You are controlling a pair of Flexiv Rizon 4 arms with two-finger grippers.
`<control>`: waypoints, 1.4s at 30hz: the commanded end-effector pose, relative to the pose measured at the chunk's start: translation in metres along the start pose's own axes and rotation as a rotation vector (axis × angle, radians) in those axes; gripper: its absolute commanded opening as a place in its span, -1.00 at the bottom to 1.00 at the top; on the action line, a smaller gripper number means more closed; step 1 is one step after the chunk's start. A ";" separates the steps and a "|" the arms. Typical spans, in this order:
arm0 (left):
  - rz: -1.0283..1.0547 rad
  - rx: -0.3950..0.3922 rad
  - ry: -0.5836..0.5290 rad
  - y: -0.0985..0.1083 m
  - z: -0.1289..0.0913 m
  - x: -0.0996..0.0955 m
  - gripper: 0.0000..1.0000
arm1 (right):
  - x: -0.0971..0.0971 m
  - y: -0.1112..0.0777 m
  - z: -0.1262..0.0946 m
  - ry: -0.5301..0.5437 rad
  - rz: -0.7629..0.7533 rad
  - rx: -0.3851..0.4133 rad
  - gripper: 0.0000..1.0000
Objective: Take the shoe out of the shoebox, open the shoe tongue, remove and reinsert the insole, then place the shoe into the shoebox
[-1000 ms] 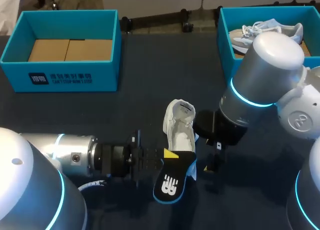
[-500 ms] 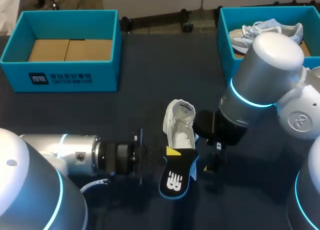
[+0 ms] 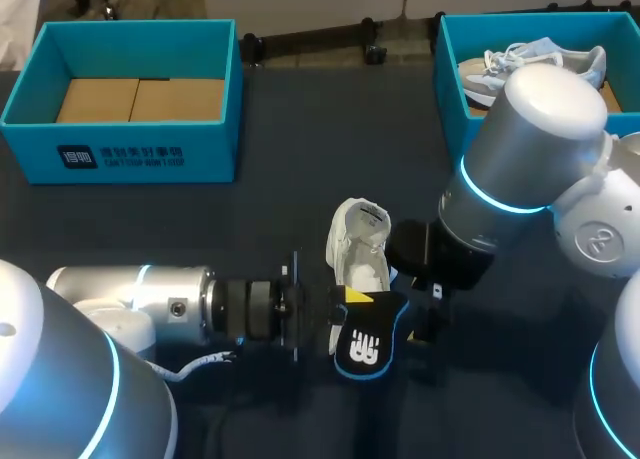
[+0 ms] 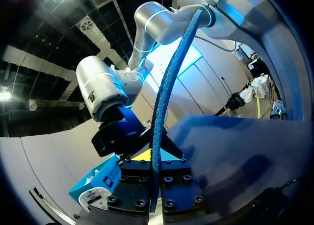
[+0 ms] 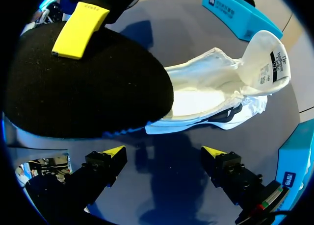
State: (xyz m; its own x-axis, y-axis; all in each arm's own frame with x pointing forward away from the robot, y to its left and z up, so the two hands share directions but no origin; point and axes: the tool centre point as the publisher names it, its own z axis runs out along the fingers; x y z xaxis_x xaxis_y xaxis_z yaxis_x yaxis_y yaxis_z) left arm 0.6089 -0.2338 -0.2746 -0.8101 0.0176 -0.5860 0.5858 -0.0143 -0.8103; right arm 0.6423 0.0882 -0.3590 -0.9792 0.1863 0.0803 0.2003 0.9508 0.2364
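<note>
Dark tabletop centre-stage, and the white shoe [image 3: 360, 241] is lying there out of its box, tongue thrown open, well apart from the blue shoebox [image 3: 140, 157] at the far left. Left gripper [image 3: 347, 301] is clamping the insole [image 3: 368, 347] edge-on between its fingers, and over the last second it's been swinging it in towards the shoe's near end, which to me is saying reinsertion is coming up. Right gripper [image 5: 163, 151] is hovering with fingers spread and empty just beside the shoe, looking ready to steady it.
</note>
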 end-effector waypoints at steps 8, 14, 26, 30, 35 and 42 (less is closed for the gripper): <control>-0.030 -0.019 -0.007 0.017 0.001 -0.003 -1.00 | 0.001 0.000 0.001 -0.002 0.001 0.000 1.00; -0.040 -0.021 -0.002 0.025 0.002 -0.003 -1.00 | 0.001 0.000 0.001 -0.002 0.001 0.000 1.00; -0.038 -0.037 -0.003 0.042 0.003 -0.001 -1.00 | 0.001 0.000 0.001 -0.002 0.001 0.000 1.00; -0.023 -0.047 -0.001 0.044 0.004 0.001 -1.00 | 0.001 0.000 0.001 -0.002 0.001 0.000 1.00; -0.017 -0.058 -0.007 0.049 0.004 -0.001 -1.00 | 0.001 0.000 0.001 -0.002 0.001 0.000 1.00; -0.019 -0.082 -0.025 0.059 0.003 -0.004 -1.00 | 0.001 0.000 0.001 -0.002 0.001 0.000 1.00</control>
State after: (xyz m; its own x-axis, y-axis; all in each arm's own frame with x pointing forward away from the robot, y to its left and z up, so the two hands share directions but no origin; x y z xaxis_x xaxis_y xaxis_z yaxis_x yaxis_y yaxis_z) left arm 0.6454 -0.2341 -0.3166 -0.8215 -0.0046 -0.5701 0.5688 0.0624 -0.8201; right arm 0.6423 0.0880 -0.3585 -0.9791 0.1869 0.0803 0.2008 0.9508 0.2360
